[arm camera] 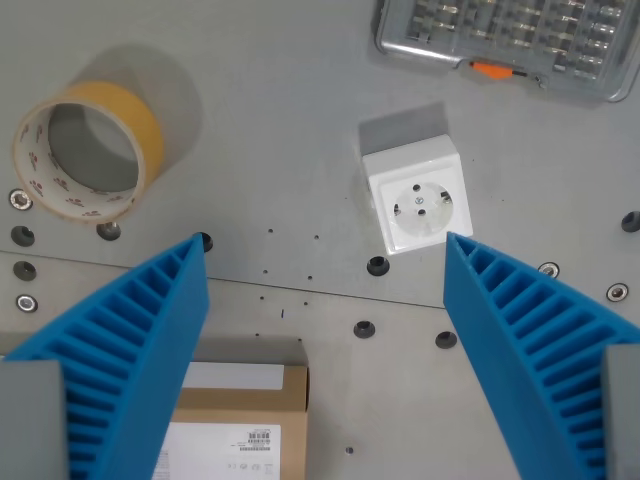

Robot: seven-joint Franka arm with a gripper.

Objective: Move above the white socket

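A white socket (418,200), a small square box with a round recessed face, stands on the grey table right of centre in the wrist view. My gripper (325,262) hangs above the table with its two blue ribbed fingers spread wide and nothing between them. The right finger's tip (462,252) lies just below the socket's lower right corner. The left finger (150,330) is far to the wrist view's left of the socket.
A roll of tan tape (85,150) stands at the upper left. A clear plastic bit case (510,35) lies along the top right edge. A cardboard box (240,425) with a white label sits at the bottom, between the fingers. Bolt holes dot the table.
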